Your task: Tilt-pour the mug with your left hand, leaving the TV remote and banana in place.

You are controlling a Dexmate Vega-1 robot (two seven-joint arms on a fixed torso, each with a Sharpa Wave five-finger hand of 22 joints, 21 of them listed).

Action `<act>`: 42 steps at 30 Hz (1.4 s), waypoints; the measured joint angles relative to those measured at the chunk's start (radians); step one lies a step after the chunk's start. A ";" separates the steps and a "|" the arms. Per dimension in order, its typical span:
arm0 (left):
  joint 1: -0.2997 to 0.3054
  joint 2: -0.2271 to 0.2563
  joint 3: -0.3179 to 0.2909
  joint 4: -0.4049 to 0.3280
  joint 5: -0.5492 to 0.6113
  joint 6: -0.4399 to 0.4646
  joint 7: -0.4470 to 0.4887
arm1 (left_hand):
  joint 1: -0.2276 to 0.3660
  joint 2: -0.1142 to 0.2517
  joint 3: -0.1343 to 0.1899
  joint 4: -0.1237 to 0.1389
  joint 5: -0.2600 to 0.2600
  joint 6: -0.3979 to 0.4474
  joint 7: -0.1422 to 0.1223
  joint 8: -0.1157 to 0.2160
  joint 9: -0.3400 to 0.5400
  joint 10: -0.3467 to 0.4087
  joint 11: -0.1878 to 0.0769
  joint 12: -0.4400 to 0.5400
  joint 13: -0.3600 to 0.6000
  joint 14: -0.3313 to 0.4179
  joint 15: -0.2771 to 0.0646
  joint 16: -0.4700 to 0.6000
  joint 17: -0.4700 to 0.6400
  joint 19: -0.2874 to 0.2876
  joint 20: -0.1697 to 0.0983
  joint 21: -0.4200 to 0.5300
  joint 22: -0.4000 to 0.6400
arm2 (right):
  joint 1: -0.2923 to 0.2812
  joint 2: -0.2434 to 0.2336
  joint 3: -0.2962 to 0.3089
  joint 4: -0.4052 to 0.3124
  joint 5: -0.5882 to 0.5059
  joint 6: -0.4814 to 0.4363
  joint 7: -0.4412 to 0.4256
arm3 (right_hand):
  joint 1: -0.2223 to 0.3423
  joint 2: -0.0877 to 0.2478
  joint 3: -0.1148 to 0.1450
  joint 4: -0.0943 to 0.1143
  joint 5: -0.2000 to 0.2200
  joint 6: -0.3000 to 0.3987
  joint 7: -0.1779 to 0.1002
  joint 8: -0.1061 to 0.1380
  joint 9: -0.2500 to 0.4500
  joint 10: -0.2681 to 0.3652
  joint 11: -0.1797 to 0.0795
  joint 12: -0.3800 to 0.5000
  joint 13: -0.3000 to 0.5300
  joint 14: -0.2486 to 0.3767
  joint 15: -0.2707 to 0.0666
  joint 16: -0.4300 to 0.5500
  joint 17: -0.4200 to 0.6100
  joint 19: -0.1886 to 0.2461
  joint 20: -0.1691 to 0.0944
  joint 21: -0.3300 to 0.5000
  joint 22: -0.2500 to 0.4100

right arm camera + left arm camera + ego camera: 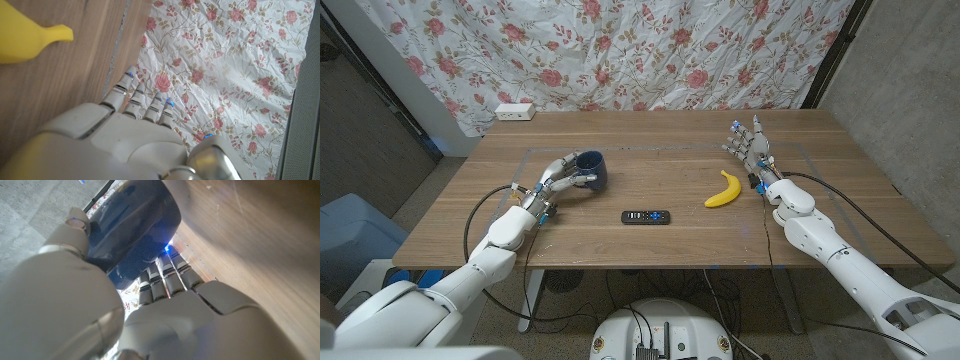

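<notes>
A dark blue mug (591, 169) is held just above the wooden table left of centre, and my left hand (554, 180) grips it from the left side, fingers wrapped around its body. In the left wrist view the mug (135, 227) lies between the thumb and the fingers (167, 275). A black TV remote (646, 216) lies near the table's middle. A yellow banana (723, 189) lies to its right, and its stem end (30, 39) shows in the right wrist view. My right hand (750, 148) stands open beyond the banana, fingers spread, holding nothing.
A white power strip (515, 112) lies at the table's far left corner. A floral cloth (650, 50) hangs behind the table. Cables run from both wrists over the table. A blue bin (350, 235) stands on the floor at the left.
</notes>
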 measured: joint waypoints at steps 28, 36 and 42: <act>0.128 0.154 -0.053 -0.387 0.105 0.184 0.122 | -0.003 0.003 -0.047 0.000 0.007 0.011 0.004 0.033 0.001 0.018 0.018 0.041 0.038 0.034 0.006 0.046 0.016 0.030 0.005 0.011 0.005 | 0.000 0.000 0.000 0.001 0.000 0.000 0.000 | 0.000 0.000 0.000 0.000 0.000 0.000 0.000 0.000 0.000 0.000 0.000 0.000 0.000 0.000 0.000 0.000 0.000 0.000 0.000 0.000 0.000; 0.151 0.198 -0.066 -0.481 0.158 0.246 0.155 | -0.003 0.003 -0.058 0.003 0.007 0.011 0.004 0.035 0.001 0.020 0.020 0.048 0.038 0.034 0.006 0.054 0.016 0.030 0.005 0.011 0.005 | 0.000 0.000 0.000 0.001 0.000 0.000 0.000 | 0.000 0.000 0.000 0.000 0.000 0.000 0.000 0.000 0.000 0.000 0.000 0.000 0.000 0.000 0.000 0.000 0.000 0.000 0.000 0.000 0.000; 0.162 0.228 -0.074 -0.541 0.197 0.291 0.174 | -0.003 0.003 -0.063 0.005 0.007 0.013 0.006 0.035 0.001 0.023 0.023 0.053 0.038 0.034 0.006 0.059 0.016 0.036 0.000 0.011 0.005 | 0.001 0.000 0.000 0.001 0.000 0.000 0.000 | 0.000 0.000 0.000 0.000 0.000 0.000 0.000 0.000 0.000 0.000 0.000 0.000 0.000 0.000 0.000 0.000 0.000 0.000 0.000 0.000 0.000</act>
